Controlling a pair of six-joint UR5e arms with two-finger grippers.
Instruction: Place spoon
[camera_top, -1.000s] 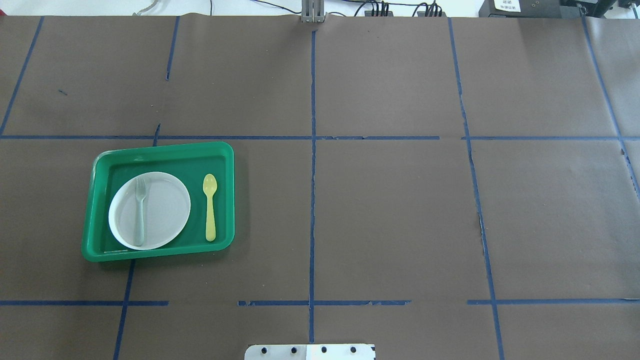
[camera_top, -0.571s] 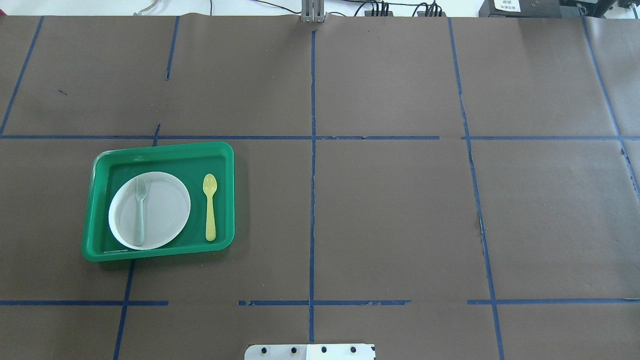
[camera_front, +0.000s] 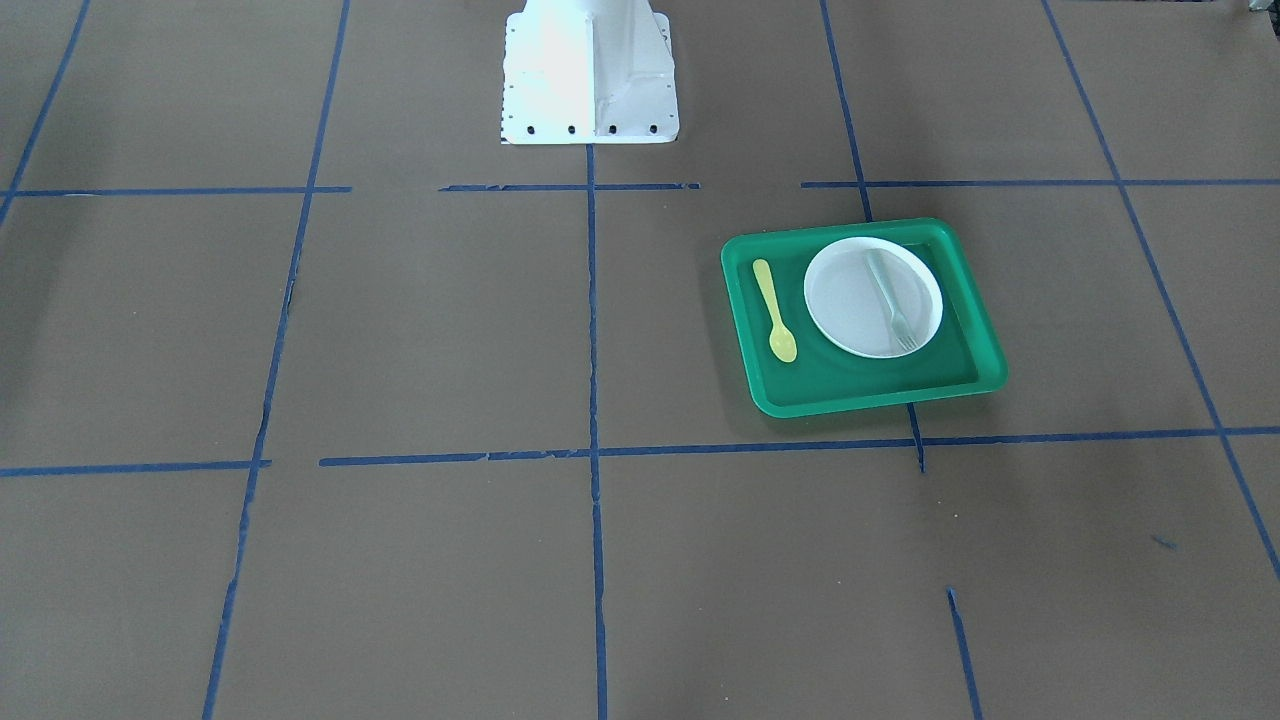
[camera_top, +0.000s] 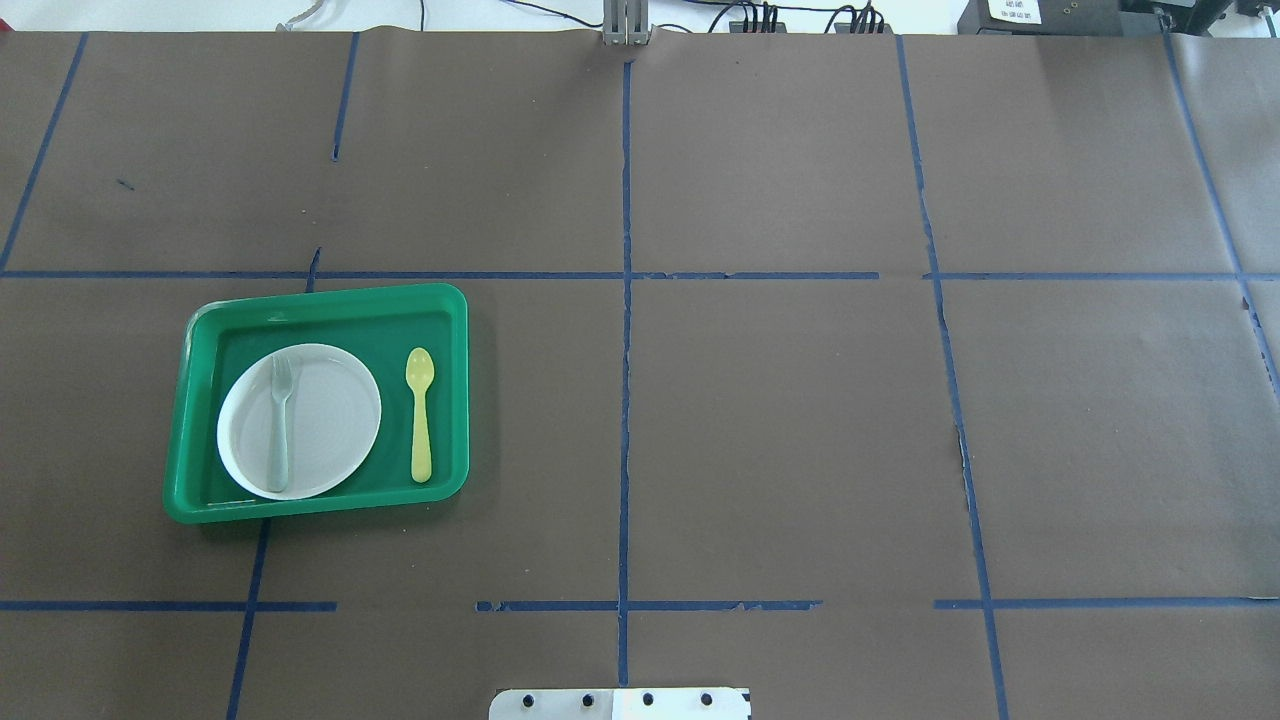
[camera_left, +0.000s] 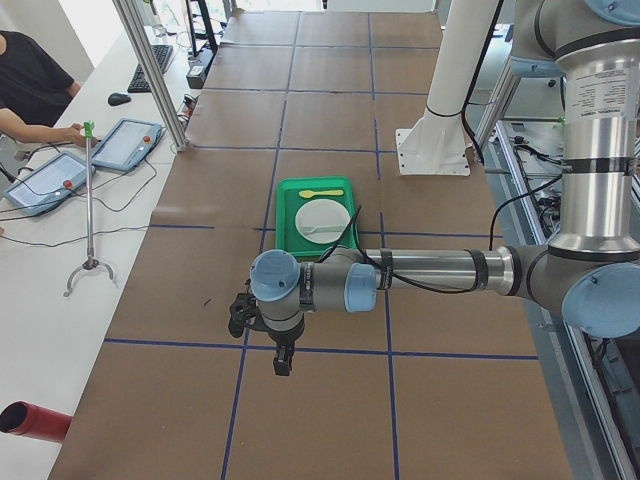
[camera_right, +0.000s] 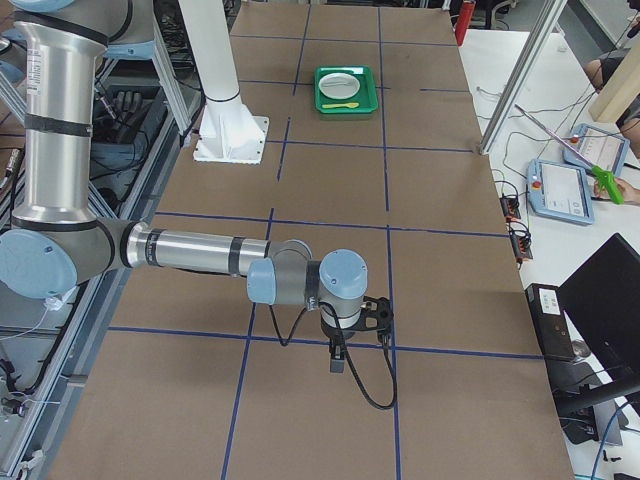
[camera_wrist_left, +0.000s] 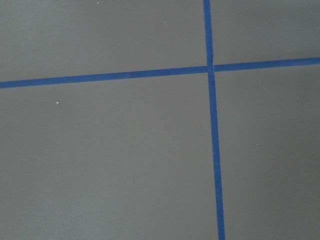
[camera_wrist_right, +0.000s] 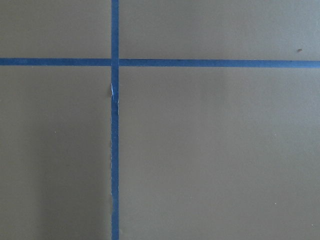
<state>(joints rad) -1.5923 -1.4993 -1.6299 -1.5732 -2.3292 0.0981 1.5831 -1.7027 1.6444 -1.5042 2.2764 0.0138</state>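
The pale yellow spoon (camera_top: 420, 415) lies flat in the green tray (camera_top: 330, 296), to the right of the white plate (camera_top: 325, 420), bowl end pointing away from the robot. It also shows in the front view (camera_front: 775, 310) and small in the left side view (camera_left: 320, 193). A translucent grey fork (camera_top: 279, 420) lies on the plate. My left gripper (camera_left: 242, 316) hangs over bare table well away from the tray, and my right gripper (camera_right: 374, 316) hangs over the right part of the table. Both show only in side views, so I cannot tell whether they are open or shut. The wrist views show only brown table and blue tape.
The brown table cover is crossed by blue tape lines. The white robot base (camera_front: 590, 70) stands at the robot's edge of the table. Metal posts (camera_left: 150, 70) and operators' tablets (camera_left: 130, 143) stand along the far edge. A long grabber tool (camera_left: 88, 200) lies there.
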